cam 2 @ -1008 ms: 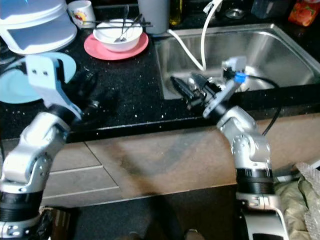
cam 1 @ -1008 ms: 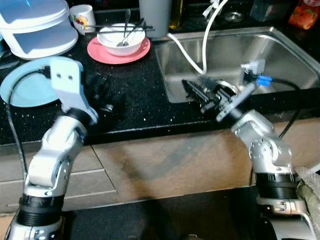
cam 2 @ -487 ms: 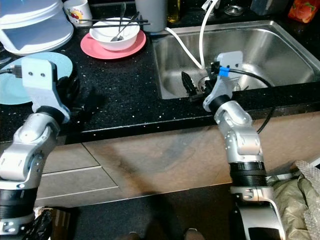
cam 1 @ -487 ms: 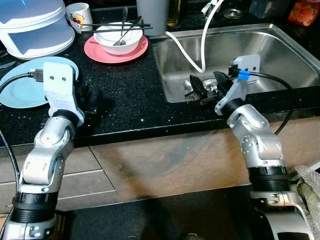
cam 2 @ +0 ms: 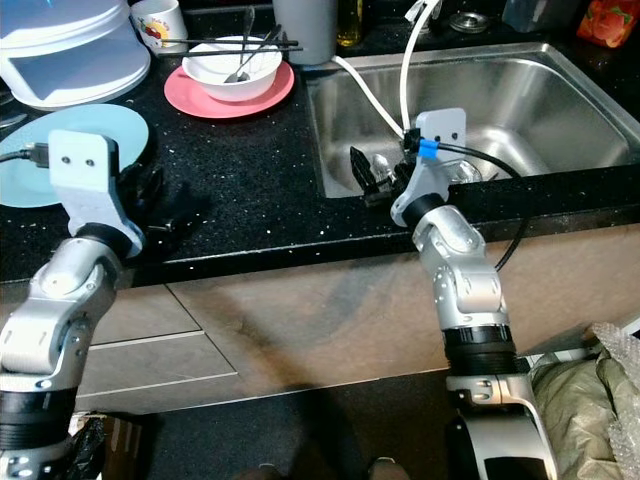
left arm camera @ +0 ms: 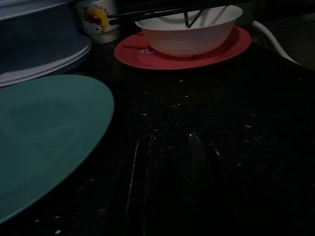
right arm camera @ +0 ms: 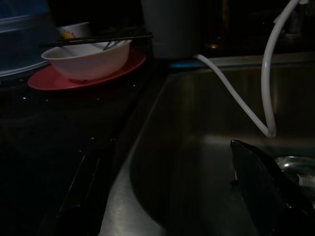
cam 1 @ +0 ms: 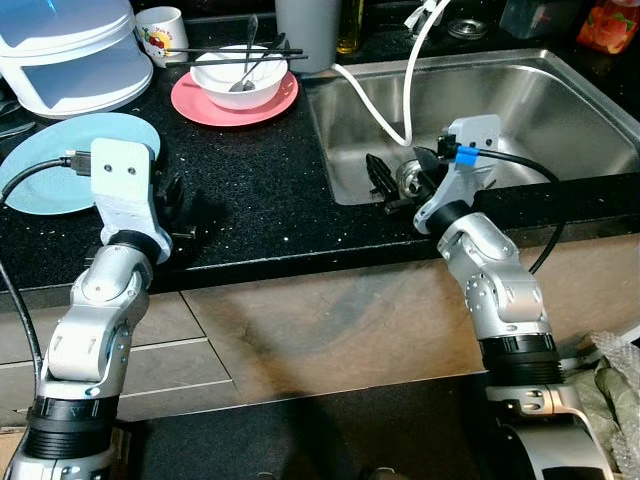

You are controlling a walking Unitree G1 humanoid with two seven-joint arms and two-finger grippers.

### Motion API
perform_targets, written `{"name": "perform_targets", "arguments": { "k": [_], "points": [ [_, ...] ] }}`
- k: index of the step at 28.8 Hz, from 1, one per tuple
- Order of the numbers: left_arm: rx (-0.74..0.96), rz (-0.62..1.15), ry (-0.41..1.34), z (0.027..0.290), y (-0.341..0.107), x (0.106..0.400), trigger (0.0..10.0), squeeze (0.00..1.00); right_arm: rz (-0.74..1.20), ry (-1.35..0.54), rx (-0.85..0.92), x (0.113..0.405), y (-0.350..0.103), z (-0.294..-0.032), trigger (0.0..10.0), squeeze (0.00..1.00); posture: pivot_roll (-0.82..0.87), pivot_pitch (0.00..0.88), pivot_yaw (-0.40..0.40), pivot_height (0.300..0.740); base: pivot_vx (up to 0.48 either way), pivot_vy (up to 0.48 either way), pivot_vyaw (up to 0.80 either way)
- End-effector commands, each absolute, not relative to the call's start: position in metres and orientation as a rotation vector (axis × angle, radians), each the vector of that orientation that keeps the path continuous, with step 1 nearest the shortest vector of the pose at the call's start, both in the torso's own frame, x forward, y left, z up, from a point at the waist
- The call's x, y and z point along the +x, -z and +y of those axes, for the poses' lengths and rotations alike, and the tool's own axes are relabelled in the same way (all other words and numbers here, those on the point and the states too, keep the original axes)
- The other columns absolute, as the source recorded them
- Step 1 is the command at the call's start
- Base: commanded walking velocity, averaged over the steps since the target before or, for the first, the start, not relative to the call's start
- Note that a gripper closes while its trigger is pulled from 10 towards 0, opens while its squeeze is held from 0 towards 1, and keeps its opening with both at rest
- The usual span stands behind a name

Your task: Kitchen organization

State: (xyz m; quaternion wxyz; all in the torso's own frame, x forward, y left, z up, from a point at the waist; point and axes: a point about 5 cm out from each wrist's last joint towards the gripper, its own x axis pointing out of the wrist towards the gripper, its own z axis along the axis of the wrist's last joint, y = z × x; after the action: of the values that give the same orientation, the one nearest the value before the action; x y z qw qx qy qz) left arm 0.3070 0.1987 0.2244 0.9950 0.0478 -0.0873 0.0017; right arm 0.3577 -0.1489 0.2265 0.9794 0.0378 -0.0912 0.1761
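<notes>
Left eye view: both jaws stand parted and hold nothing. Left gripper (cam 1: 178,215) hovers over the black speckled table (cam 1: 260,180), beside the light blue plate (cam 1: 50,175); beyond sits the white bowl (cam 1: 240,75) on a pink plate (cam 1: 235,100). Right gripper (cam 1: 395,180) hangs over the steel sink (cam 1: 560,100). Judging by this, it's an approach step; next comes reaching a dish.

A white bowl (cam 1: 240,76) sits upright on a pink plate (cam 1: 235,101) at the back of the black counter (cam 1: 270,190), a spoon (cam 1: 246,58) leaning inside it and 2 dark chopsticks (cam 1: 225,55) across its rim. Near the front-left lies a light blue plate (cam 1: 50,170), flat, and a printed mug (cam 1: 164,34) stands behind.
</notes>
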Motion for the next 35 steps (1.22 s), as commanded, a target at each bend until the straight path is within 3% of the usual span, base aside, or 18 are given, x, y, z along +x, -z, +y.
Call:
{"name": "perform_targets", "arguments": {
  "k": [1,35],
  "points": [
    [0.099,-0.184,0.017,0.1956,-0.2238,0.3031,10.0,0.00,-0.164,-0.359,0.066,0.3563,-0.2205,-0.1455,10.0,0.00,0.03,0.119,0.015,0.740,0.000,0.000,0.00],
    [0.054,-0.205,0.056,0.1914,-0.2260,0.2988,10.0,0.00,-0.160,-0.364,0.064,0.3536,-0.2183,-0.1455,10.0,0.00,0.03,0.128,0.016,0.740,0.255,0.000,0.00]
  ]
}}
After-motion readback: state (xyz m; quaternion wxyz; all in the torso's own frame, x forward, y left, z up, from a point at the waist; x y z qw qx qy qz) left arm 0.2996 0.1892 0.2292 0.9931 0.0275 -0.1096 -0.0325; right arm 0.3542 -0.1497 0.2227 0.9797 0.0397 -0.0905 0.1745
